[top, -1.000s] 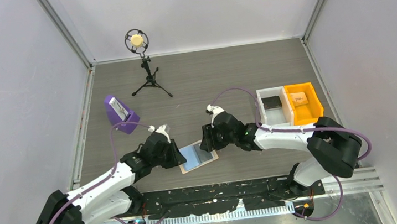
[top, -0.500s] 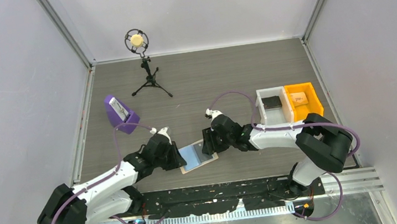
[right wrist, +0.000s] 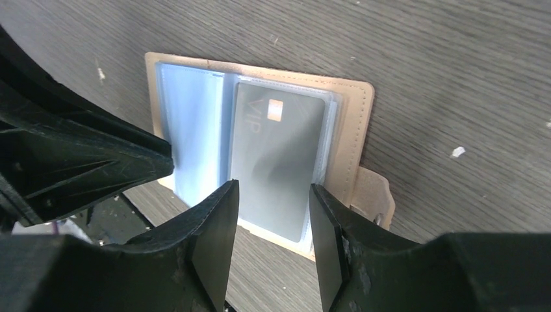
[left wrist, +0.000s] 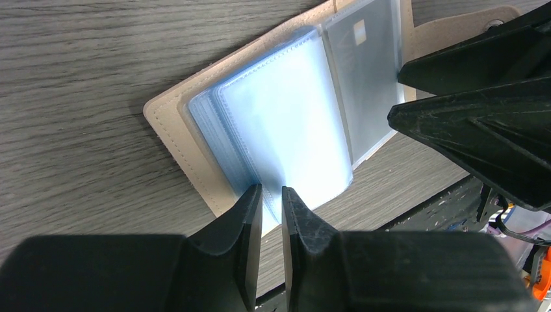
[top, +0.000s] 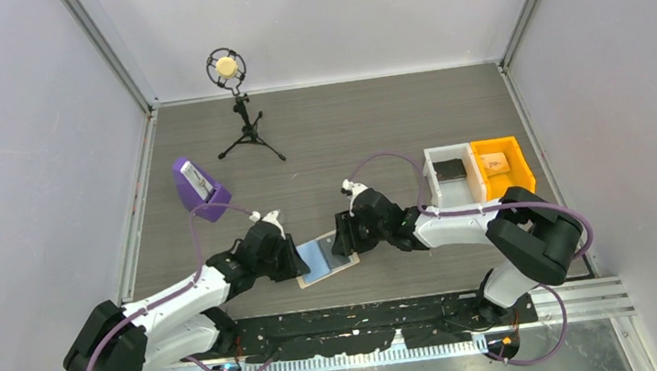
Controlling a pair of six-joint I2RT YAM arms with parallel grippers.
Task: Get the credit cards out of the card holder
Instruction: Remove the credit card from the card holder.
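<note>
Card holder (top: pixel 326 258) lies open and flat on the grey surface (top: pixel 347 137), centre-front, right betw. the two arms, tan cover down, pale blue clear sleeves up. Left pincer (left wrist: pixel 271 203) sits low at the holder's left half, jaws narrow, tips a little apart at the near edge of a clear sleeve. Right pincer (right wrist: pixel 271 218) is opp., over the right half, jaws part open, fingers (right wrist: pixel 217 221) either side of the near end of a grey credit card (right wrist: pixel 278 156). That card is inside its sleeve, w/ a small pale chip and "VIP" lettering showing. Can't tell if those fingers touch the card or hang just above it. Snap tab (right wrist: pixel 377 195) sticks out from the cover's edge on the right-arm side, flat on the wood grain. Sleeves on the left half read pale blue, contents unclear. Over at far right, a white bin (top: pixel 451 175) w/ a dark item in it, and an orange bin (top: pixel 500 167) touching it w/ a tan item inside. Purple wedge stand (top: pixel 199 190) is at left, well apart from the holder. Mic on tripod (top: pixel 228 67) stands at the back.
</note>
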